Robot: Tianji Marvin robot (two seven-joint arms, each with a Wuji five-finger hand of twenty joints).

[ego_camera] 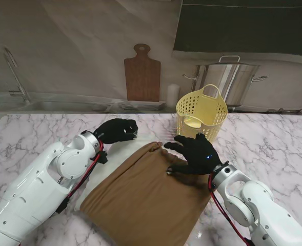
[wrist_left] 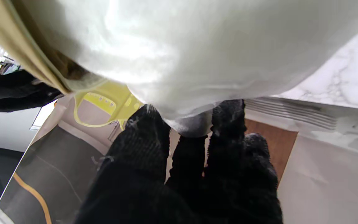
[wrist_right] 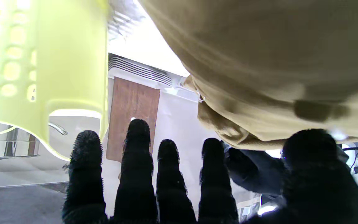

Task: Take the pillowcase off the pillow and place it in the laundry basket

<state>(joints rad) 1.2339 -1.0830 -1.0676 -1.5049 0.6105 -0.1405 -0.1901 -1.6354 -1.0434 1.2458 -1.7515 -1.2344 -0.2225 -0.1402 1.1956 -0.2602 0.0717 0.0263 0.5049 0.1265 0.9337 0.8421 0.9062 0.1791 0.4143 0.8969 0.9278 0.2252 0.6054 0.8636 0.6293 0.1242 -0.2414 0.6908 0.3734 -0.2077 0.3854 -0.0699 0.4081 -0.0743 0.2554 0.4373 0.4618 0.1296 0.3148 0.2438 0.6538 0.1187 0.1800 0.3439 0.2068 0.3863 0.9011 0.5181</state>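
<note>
The pillow lies across the marble table point(ego_camera: 33, 133), most of it inside a brown pillowcase point(ego_camera: 145, 200) point(wrist_right: 259, 56). Its bare white corner point(ego_camera: 121, 148) point(wrist_left: 197, 46) sticks out of the case's far left end. My left hand point(ego_camera: 117, 129) point(wrist_left: 191, 161), in a black glove, is shut on the tip of that white corner. The right hand point(ego_camera: 197, 152) point(wrist_right: 172, 174) rests on the case's far edge with fingers spread and straight, the thumb touching the cloth, gripping nothing. The yellow perforated laundry basket point(ego_camera: 202, 110) point(wrist_right: 42, 62) point(wrist_left: 104, 102) stands upright just beyond the right hand.
A wooden cutting board point(ego_camera: 142, 77) leans on the back wall. A steel stockpot point(ego_camera: 233, 82) sits behind the basket. A sink with a faucet point(ego_camera: 15, 72) is at the far left. Bare marble shows right of the basket point(ego_camera: 274, 138).
</note>
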